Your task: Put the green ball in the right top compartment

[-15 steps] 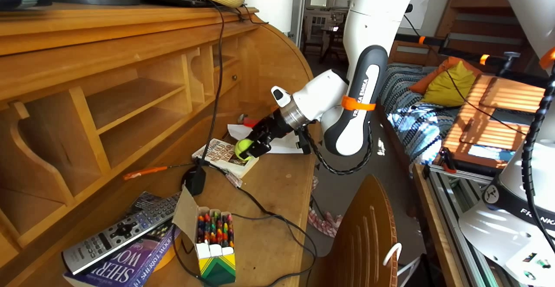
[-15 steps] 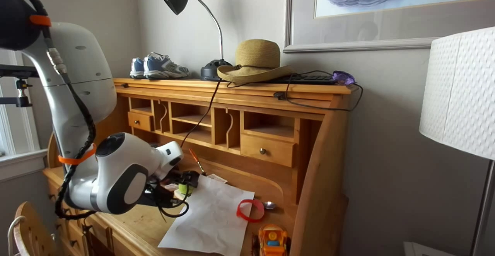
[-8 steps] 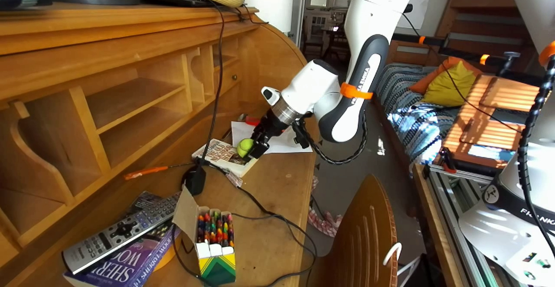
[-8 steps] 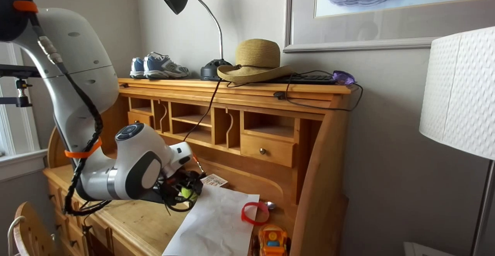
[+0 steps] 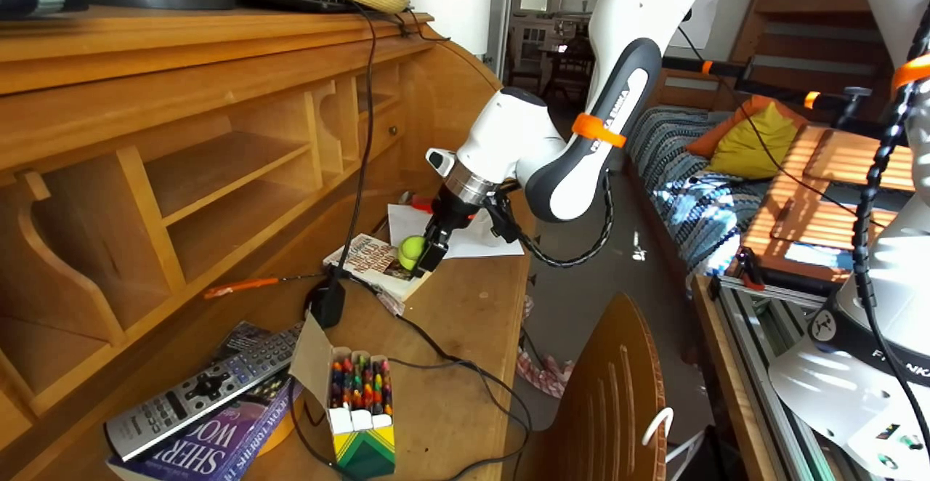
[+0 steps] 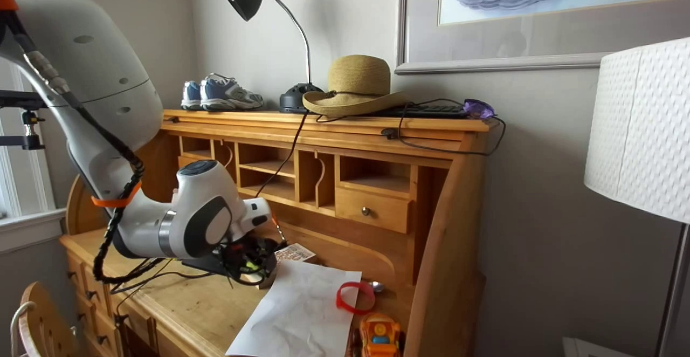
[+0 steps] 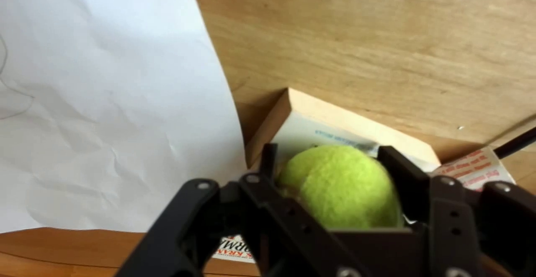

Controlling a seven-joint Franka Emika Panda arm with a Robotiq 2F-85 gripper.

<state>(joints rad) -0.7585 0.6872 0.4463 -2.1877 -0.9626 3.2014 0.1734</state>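
two black fingers (image 7: 408, 180) of the black gripper (image 7: 331, 155), spread partway, clasp one fuzzy yellow-green ball (image 7: 347, 189) over one white printed paperback book (image 5: 367, 257); whether ball and book touch, i cannot tell. nearby lies one wrinkled white paper sheet (image 6: 302, 306), beside it one orange toy car (image 6: 380, 333). one black cord (image 5: 369, 96) hangs before two wooden middle compartments (image 6: 259, 168).

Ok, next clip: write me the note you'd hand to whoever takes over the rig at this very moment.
Hand: appears closed on the green ball.
Ball: over the book on the desk; whether it touches the book is unclear.
Done: ball grasped, by the look of it.
Left: carry it to the top right compartment, likely the one above the knobbed drawer, and release.
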